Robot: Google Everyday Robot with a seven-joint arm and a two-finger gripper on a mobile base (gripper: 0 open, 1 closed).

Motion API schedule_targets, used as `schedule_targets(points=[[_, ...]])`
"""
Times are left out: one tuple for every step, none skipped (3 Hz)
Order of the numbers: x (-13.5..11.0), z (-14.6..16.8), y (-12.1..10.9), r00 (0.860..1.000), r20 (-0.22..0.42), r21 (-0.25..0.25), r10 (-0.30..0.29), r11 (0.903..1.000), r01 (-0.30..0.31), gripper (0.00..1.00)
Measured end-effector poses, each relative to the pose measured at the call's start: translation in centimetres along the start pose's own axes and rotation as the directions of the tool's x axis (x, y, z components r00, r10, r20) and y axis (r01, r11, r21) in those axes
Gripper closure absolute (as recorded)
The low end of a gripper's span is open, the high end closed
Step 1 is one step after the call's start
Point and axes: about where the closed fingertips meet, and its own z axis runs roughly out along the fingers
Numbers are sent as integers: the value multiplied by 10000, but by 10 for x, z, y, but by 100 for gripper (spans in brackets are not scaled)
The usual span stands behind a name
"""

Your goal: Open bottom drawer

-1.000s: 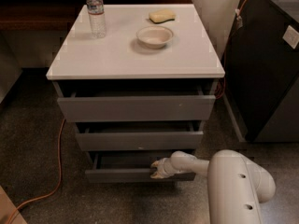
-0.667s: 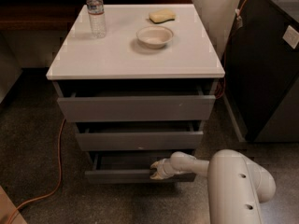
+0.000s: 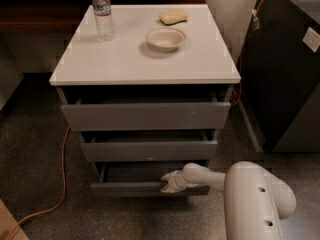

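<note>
The grey cabinet has three drawers under a white top (image 3: 145, 64). The bottom drawer (image 3: 127, 188) is the slimmest grey front at floor level. It stands pulled out a little, and its shallow dark tray interior (image 3: 135, 173) shows behind the front. My white arm (image 3: 255, 196) reaches in from the lower right. The gripper (image 3: 167, 182) sits at the top edge of the bottom drawer's front, right of its middle.
A water bottle (image 3: 102, 11), a beige bowl (image 3: 165, 38) and a yellow sponge (image 3: 174, 17) stand on the cabinet top. An orange cable (image 3: 60, 179) runs across the floor at the left. A dark cabinet (image 3: 290, 74) stands at the right.
</note>
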Motion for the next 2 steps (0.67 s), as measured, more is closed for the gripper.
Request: schedule_targets(points=[[0, 0, 0, 10000, 16, -10, 1, 10000, -1, 100], [-4, -1, 16, 9998, 140, -165, -111, 9998, 113, 100]])
